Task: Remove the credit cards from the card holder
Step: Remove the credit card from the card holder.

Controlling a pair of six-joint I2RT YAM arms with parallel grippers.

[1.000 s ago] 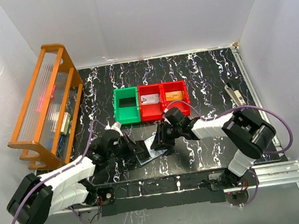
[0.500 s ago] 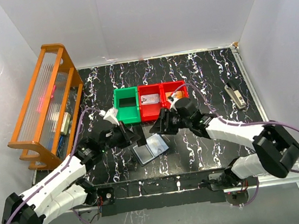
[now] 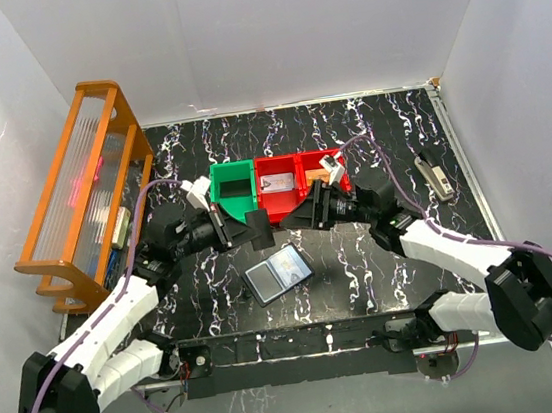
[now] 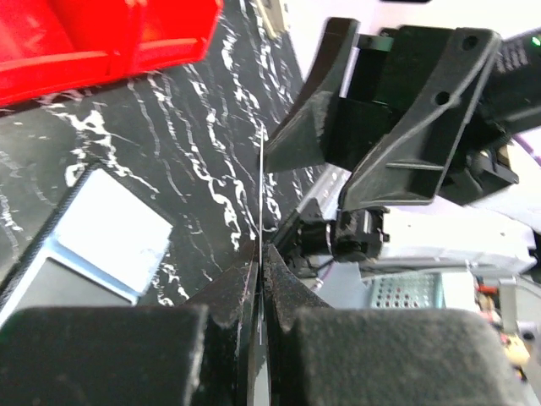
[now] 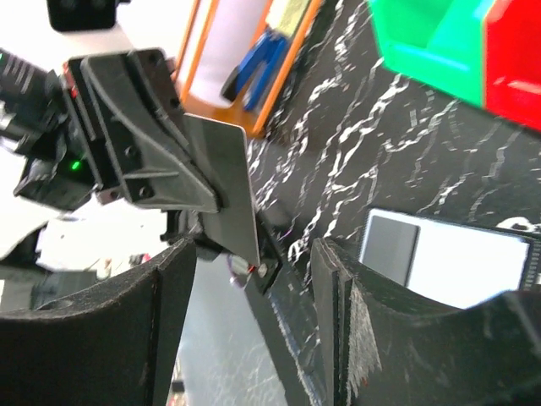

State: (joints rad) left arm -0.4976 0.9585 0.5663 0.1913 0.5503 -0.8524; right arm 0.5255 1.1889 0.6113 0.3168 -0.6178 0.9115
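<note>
The card holder (image 3: 277,274) lies open on the black marbled table, its light inner panels facing up; it also shows in the left wrist view (image 4: 93,245) and the right wrist view (image 5: 448,258). My left gripper (image 3: 234,230) is shut on a black credit card (image 3: 259,229) held above the table in front of the green bin. That card is edge-on between the left gripper's jaws (image 4: 260,249) and flat-on in the right wrist view (image 5: 224,182). My right gripper (image 3: 298,218) faces it from the right, open (image 5: 254,254) and holding nothing, a short gap from the card.
A green bin (image 3: 233,194) and two red bins (image 3: 277,186) stand in a row behind the grippers; the right one (image 3: 320,173) holds something orange. An orange rack (image 3: 84,200) lines the left side. A small grey object (image 3: 433,175) lies at the right.
Both arms rose from the card holder and moved back toward the bins. The left gripper carried the black card up out of the holder. The right gripper opened and left the holder.
</note>
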